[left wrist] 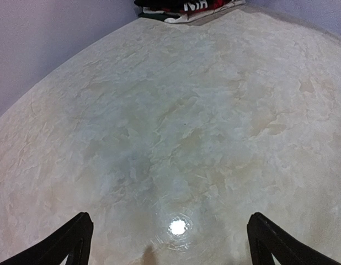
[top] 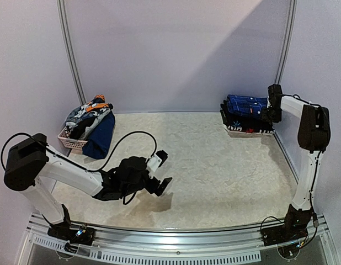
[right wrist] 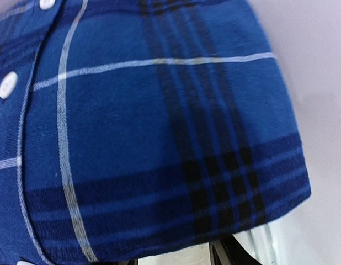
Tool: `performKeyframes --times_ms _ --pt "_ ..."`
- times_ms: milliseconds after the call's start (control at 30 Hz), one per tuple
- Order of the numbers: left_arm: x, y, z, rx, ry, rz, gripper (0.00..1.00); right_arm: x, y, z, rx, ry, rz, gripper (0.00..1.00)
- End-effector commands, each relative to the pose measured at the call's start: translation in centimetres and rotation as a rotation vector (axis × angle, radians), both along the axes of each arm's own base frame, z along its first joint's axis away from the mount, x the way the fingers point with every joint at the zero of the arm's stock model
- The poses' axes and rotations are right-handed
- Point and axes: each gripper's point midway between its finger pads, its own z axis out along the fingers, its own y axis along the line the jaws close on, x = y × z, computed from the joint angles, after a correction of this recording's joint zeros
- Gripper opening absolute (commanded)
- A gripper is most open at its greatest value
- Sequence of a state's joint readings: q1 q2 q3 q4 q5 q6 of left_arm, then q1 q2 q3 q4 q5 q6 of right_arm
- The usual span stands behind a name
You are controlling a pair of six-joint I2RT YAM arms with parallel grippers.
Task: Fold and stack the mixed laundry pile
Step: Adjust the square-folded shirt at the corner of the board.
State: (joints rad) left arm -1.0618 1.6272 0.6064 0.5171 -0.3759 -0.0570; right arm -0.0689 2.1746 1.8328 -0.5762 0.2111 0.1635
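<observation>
The mixed laundry pile (top: 88, 120) is heaped at the back left, with grey, white and orange patterned pieces on top and a navy garment (top: 101, 139) hanging down to the table. A folded stack (top: 245, 117) sits at the back right, topped by a blue plaid shirt (top: 246, 104). My right gripper (top: 268, 112) is pressed against that stack's right side. In the right wrist view the plaid shirt (right wrist: 148, 132) fills the frame, and only the tips of the right gripper (right wrist: 176, 259) show under its hem. My left gripper (top: 164, 168) hovers open over bare table (left wrist: 170, 138).
A small pale lattice basket (top: 71, 142) holds the pile at the left wall. The stack's edge (left wrist: 187, 6) shows at the top of the left wrist view. Purple walls with metal rails close in the back and sides. A metal rail runs along the near edge.
</observation>
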Motion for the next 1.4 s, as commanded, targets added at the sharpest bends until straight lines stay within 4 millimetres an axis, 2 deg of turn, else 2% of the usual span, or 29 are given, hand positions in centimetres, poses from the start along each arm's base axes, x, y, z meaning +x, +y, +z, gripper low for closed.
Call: performKeyframes --times_ms 0,200,267,633,933,967,1267,1367 --pt "0.5 0.7 0.3 -0.004 0.000 0.028 0.99 1.2 -2.6 0.9 -0.055 -0.038 -0.036 0.43" --pt "0.5 0.6 0.1 -0.003 0.002 0.028 0.99 0.4 -1.6 0.8 -0.009 -0.026 -0.001 0.45" --pt "0.5 0.6 0.1 -0.005 0.002 0.026 1.00 -0.3 -1.1 0.3 0.016 -0.012 0.008 0.46" --pt "0.5 0.3 0.2 -0.010 0.002 0.017 1.00 -5.0 0.6 0.1 0.089 0.028 0.030 0.55" --pt "0.5 0.5 0.7 -0.013 -0.007 0.019 1.00 -8.3 2.6 1.1 0.096 0.048 0.043 0.62" --pt "0.5 0.6 0.8 -0.013 -0.011 0.023 1.00 -9.3 3.9 2.2 0.101 0.034 0.055 0.63" --pt "0.8 1.2 1.6 0.002 -0.037 0.042 1.00 -10.8 11.7 4.6 0.154 -0.016 0.228 0.69" --pt "0.8 1.4 1.9 0.007 -0.043 0.045 1.00 -11.3 13.6 5.8 0.166 -0.049 0.272 0.72"
